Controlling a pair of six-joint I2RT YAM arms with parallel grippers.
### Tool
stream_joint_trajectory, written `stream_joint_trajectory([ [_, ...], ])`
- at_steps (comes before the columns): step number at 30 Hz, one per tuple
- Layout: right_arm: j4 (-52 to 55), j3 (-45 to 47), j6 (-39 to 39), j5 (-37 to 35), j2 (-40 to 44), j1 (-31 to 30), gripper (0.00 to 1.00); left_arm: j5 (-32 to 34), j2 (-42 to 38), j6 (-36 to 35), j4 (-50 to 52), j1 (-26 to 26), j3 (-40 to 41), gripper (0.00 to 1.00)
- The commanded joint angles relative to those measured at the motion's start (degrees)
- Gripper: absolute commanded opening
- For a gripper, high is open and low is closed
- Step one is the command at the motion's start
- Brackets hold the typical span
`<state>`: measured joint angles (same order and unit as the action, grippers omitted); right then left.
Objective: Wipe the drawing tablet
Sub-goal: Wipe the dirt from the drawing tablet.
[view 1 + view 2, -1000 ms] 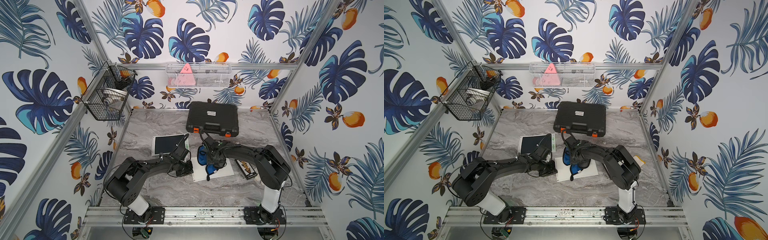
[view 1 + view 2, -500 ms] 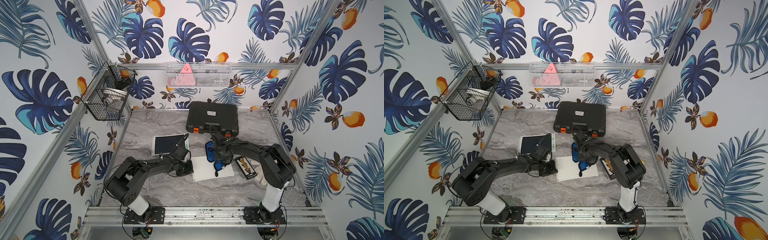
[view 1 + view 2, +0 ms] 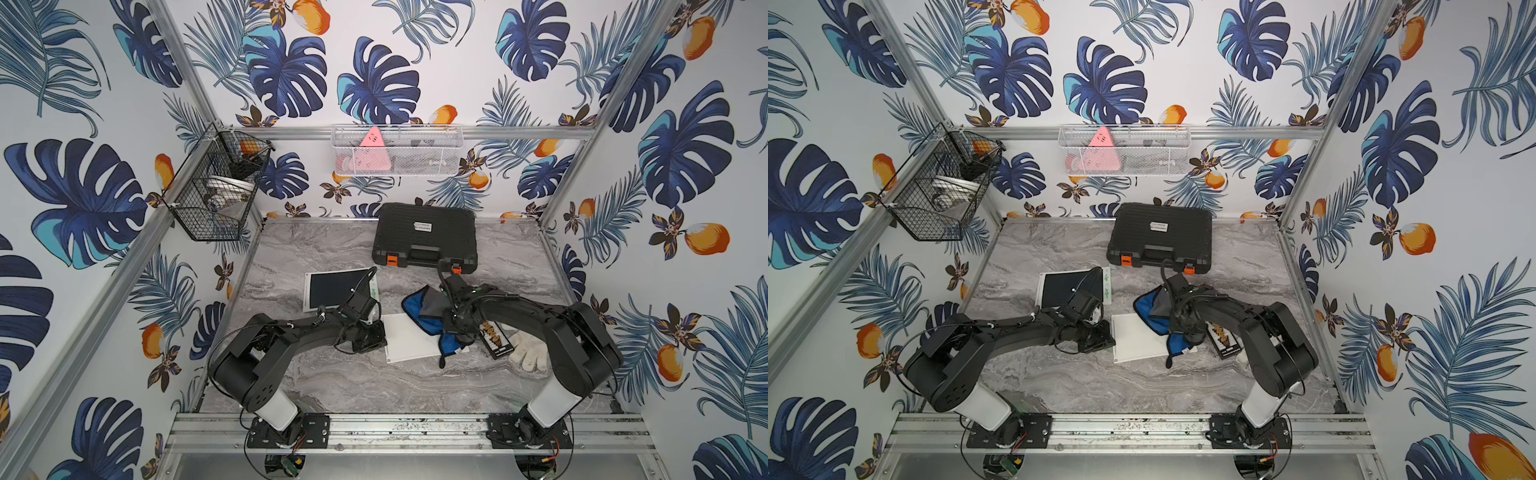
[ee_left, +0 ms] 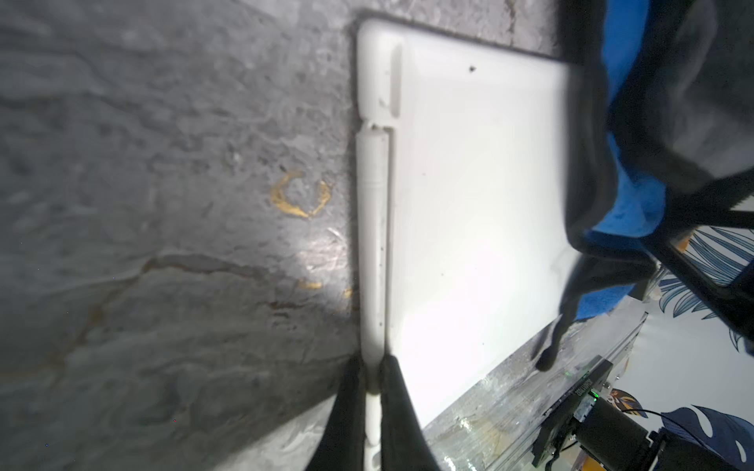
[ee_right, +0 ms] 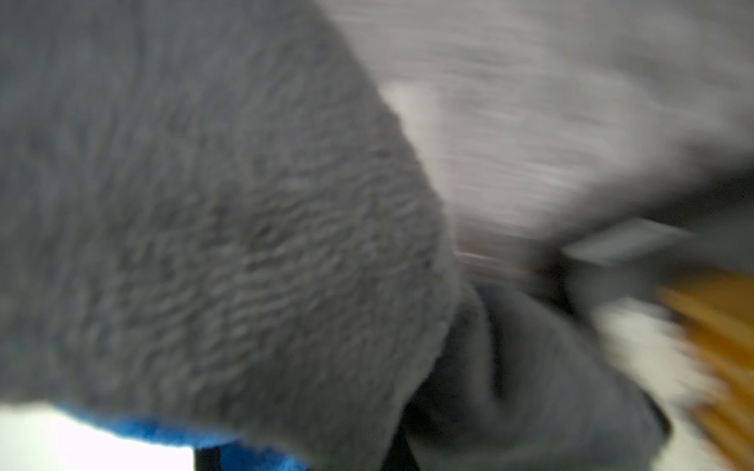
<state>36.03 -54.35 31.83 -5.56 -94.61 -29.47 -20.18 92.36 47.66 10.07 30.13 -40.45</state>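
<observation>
Drawing tablet (image 3: 409, 343), white, lies at centre in both top views; right gripper (image 3: 453, 334), closed, pinches blue-grey cloth (image 3: 417, 305) at its right edge. Left wrist view, lower centre: left gripper (image 4: 373, 367) clamped on white stylus (image 4: 373, 244). Right wrist view: blurred cloth fills left and lower part of frame.

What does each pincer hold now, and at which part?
Left pincer: the white drawing tablet, by its side edge. Right pincer: the blue-grey cloth; grip spot hidden.
</observation>
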Motion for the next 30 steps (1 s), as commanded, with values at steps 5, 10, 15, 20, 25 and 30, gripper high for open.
stream_joint_trajectory([
  [5,6.0,-1.5,1.1,-1.4,0.1,-8.5,0.00,16.5,1.9,-2.2,19.8,-0.7,2.3,0.09],
  [10,3.7,-10.2,5.2,4.1,-8.0,-20.2,0.00,16.3,2.3,-2.4,19.3,-0.7,2.2,0.08],
  [15,3.5,-12.8,4.9,5.9,-10.3,-16.8,0.00,16.7,2.1,-2.6,19.5,-0.8,2.3,0.08],
  [20,5.3,-5.9,1.9,4.5,-5.5,-2.9,0.00,16.9,1.8,-2.9,19.6,-1.1,2.4,0.08],
  [25,6.0,-4.4,-2.3,1.6,-2.2,3.1,0.00,16.6,1.9,-3.4,19.3,-1.5,2.8,0.08],
  [30,4.5,-9.0,-1.1,3.6,-5.2,-1.8,0.00,16.4,2.1,-3.7,18.9,-1.7,3.0,0.08],
])
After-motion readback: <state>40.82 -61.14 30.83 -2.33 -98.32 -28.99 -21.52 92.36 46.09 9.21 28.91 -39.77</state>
